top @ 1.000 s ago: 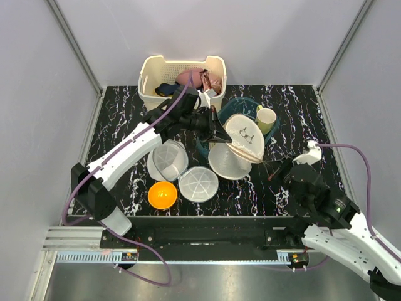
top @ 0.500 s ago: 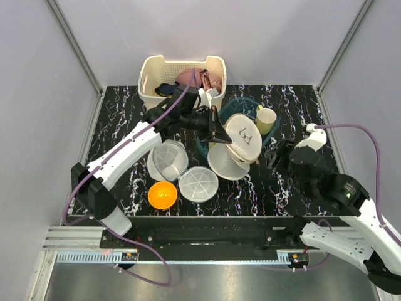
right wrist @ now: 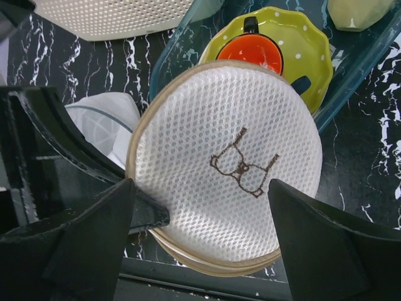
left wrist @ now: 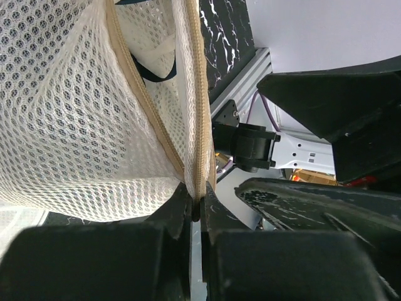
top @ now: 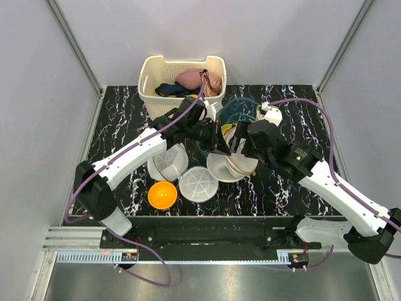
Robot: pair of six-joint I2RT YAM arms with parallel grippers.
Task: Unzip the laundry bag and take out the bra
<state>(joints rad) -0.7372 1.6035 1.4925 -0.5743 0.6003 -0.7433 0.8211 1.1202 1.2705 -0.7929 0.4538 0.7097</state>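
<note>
- Laundry bag [top: 225,166] near the middle of the black marbled surface [top: 119,119], propped on edge, its logo face tilted up toward the right arm.
- Left pincer [left wrist: 195,210] closed tight on the tan zip band at the bag's rim, pinching where the two mesh halves meet.
- Away from that pinch, the halves parted into a narrow wedge of a gap; zip partly undone.
- Bra [left wrist: 150,68] inside the bag, only a thin dark strap showing through the gap.
- Right pincer [right wrist: 199,188] spread wide above the domed logo face, one finger to each side, gripping nothing.
- Just behind the bag, a teal tub [top: 238,110] holding a green dotted dish [right wrist: 301,37] and an orange cup [right wrist: 254,50].
- At the back edge of the surface, a cream basket [top: 150,75] with a pink garment [top: 188,78] in it.
- To the front left of the bag, white ribbed dishes [top: 198,184] and an orange bowl [top: 162,194] beside them.
</note>
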